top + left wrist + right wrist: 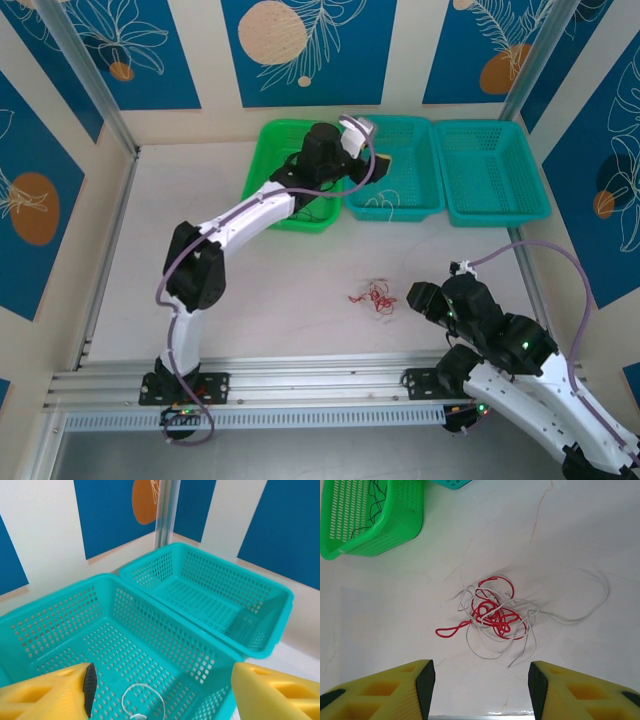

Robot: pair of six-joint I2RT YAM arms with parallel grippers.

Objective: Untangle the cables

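A tangle of red and white cables (495, 615) lies on the table, also seen in the top view (375, 295). My right gripper (481, 685) hovers open just to the right of the tangle and touches none of it. My left gripper (162, 690) stands open over the middle teal basket (165, 645), nothing between its fingers. A loose white cable (144, 696) lies curled on that basket's floor below the jaws. A thin black cable (372, 505) lies in the green basket (395, 525).
Three baskets stand in a row along the back wall: green (275, 165), teal (415, 200) and a second teal one (495, 170) on the right. Metal frame posts (95, 85) rise at the back corners. A rail (300, 385) runs along the near edge.
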